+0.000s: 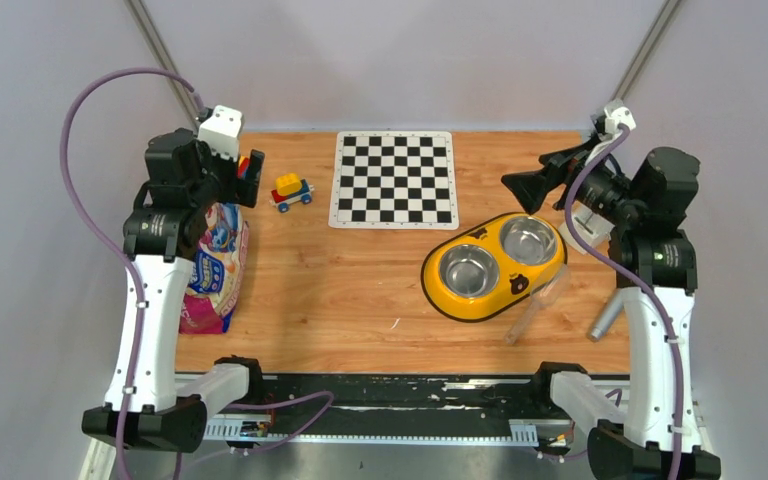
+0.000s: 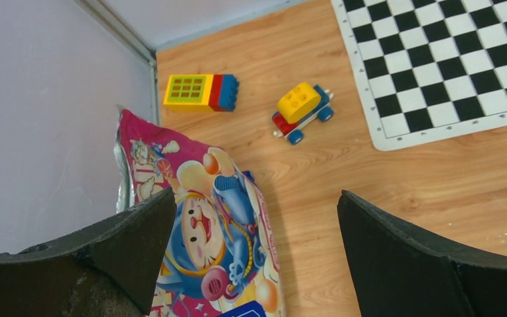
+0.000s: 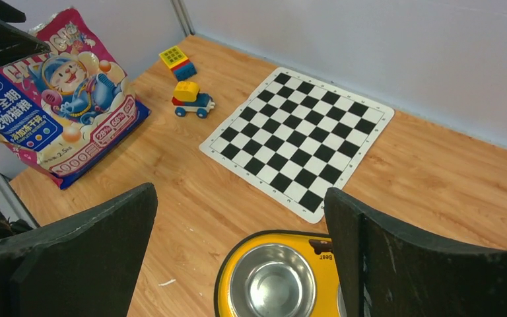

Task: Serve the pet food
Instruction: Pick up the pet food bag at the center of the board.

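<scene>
Top external view: the cat food bag (image 1: 215, 265) sat well left of the checkerboard mat (image 1: 395, 178), kibble hidden inside. It looked glossy, floppy, probably slippery, so I'd pinch its crimped top edge. Over it the left gripper (image 2: 257, 211) hung, jaws wide, empty. Front-right of the mat, the yellow double bowl (image 1: 498, 256) had bare steel cups (image 1: 468, 270); the right gripper (image 3: 241, 198) gaped above, holding nothing.

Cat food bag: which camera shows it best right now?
The right wrist view: nearly the whole printed front of the bag shows, lettering legible. In the top external view the left arm hides much of it. The left wrist view catches only its upper part, cropped at the bottom edge.
</scene>
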### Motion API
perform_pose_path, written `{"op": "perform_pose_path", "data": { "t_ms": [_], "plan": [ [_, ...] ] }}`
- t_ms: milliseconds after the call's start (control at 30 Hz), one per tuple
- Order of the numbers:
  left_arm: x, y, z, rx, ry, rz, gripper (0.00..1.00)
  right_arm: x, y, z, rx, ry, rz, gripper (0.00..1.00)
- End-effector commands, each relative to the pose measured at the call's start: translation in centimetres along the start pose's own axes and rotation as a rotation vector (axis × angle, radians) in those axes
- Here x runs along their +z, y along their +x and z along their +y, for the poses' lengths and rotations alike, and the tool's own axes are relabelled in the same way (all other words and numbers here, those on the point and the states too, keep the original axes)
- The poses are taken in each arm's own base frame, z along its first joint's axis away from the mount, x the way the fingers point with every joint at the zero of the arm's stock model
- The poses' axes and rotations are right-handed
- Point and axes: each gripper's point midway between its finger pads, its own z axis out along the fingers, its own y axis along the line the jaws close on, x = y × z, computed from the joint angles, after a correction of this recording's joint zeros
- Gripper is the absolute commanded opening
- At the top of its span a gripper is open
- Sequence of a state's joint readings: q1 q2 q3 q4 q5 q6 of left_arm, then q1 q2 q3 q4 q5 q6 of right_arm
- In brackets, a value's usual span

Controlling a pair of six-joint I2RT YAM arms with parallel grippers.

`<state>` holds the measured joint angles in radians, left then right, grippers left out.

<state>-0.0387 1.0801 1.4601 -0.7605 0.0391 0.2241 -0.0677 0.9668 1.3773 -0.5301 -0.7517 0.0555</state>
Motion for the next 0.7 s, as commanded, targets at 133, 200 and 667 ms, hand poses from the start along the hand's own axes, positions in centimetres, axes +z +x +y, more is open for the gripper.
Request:
{"op": "perform_pose_path", "data": {
  "t_ms": [133,200,667],
  "plan": [
    [0.5,0.7,3.3,0.034,-0.176,0.021,1.0,1.3,0.2,1.3,-0.049,-0.115,-0.034,0.99],
    [-0.2,0.6,3.7,0.041,-0.197,0.03,1.0,1.4,0.5,1.4,-0.045,-0.122,-0.029,0.99],
    [-6.7,2.9,8.7,0.077,-0.496,0.243,1.0,2.8,2.0,2.7,-0.047,-0.178,0.004,0.99]
  ]
}}
